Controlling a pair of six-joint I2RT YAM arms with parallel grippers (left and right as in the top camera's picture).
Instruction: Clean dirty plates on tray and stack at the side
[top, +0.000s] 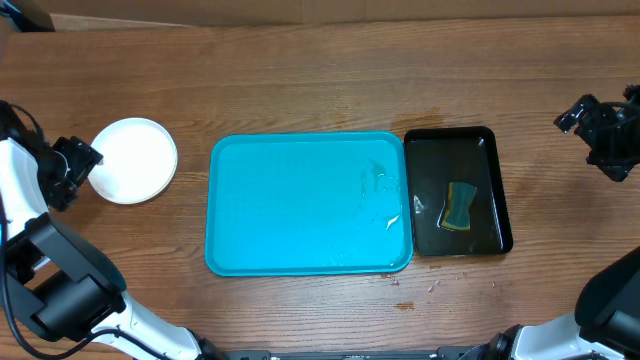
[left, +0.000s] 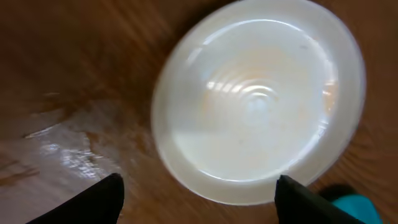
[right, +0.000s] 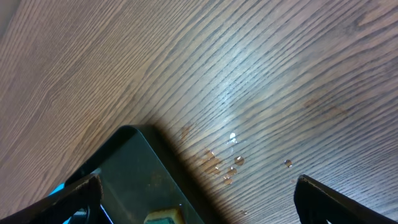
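Wet wooden table (top: 300, 80), plates (top: 133, 160) just ahead of our left pincer (left: 199, 183), cyan tray (top: 300, 200) beyond.
It and our right pincer (right: 199, 190) gape wide, empty; we judge a finger clipping the rim could skid the plates.

We see a table (top: 300, 70) of brown wood grain, matt and finely streaked, shiny only where water droplets (right: 233, 160) and wet patches sit on it. The white plate (top: 133, 160) is smooth and glossy, catching rings of reflected light in our left wrist view, though we cannot tell whether it is ceramic or plastic. The cyan tray (top: 280, 200) looks like smooth, glossy plastic with a wet film glinting near its right side, the black tray (top: 440, 160) is glossy too, and the sponge (top: 460, 205) in it looks soft, porous and matt.
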